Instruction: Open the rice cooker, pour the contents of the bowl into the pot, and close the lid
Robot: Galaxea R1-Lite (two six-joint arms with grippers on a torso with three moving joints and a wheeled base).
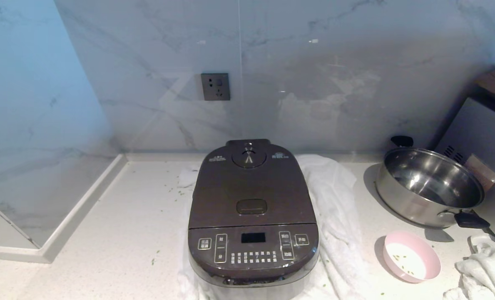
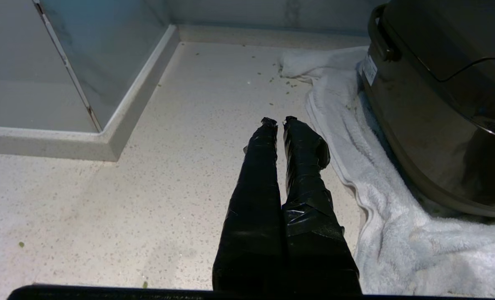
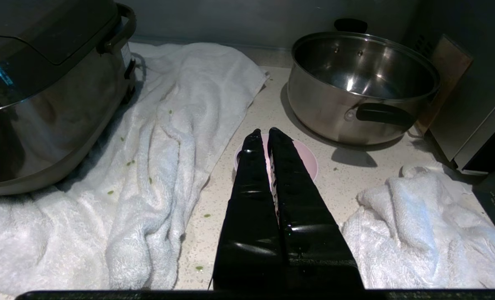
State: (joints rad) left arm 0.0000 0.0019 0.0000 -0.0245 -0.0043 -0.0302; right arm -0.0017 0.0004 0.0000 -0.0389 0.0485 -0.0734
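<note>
The dark brown rice cooker (image 1: 253, 216) stands mid-counter on a white towel, its lid (image 1: 250, 187) down, so the pot is hidden. The pink bowl (image 1: 411, 257) sits to its right on the counter, with a few green bits (image 1: 405, 260) on its white inside. Neither arm shows in the head view. My right gripper (image 3: 266, 131) hangs shut short of the bowl (image 3: 307, 160), holding nothing. My left gripper (image 2: 278, 121) is shut and empty over bare counter, left of the rice cooker (image 2: 439, 108).
A steel pan (image 1: 428, 187) with black handles stands behind the bowl, a grey appliance (image 1: 480, 137) beyond it. A crumpled white cloth (image 1: 486, 266) lies at the front right. A raised ledge (image 1: 80, 204) bounds the counter at left. Green flecks lie scattered on towel (image 3: 180, 133) and counter.
</note>
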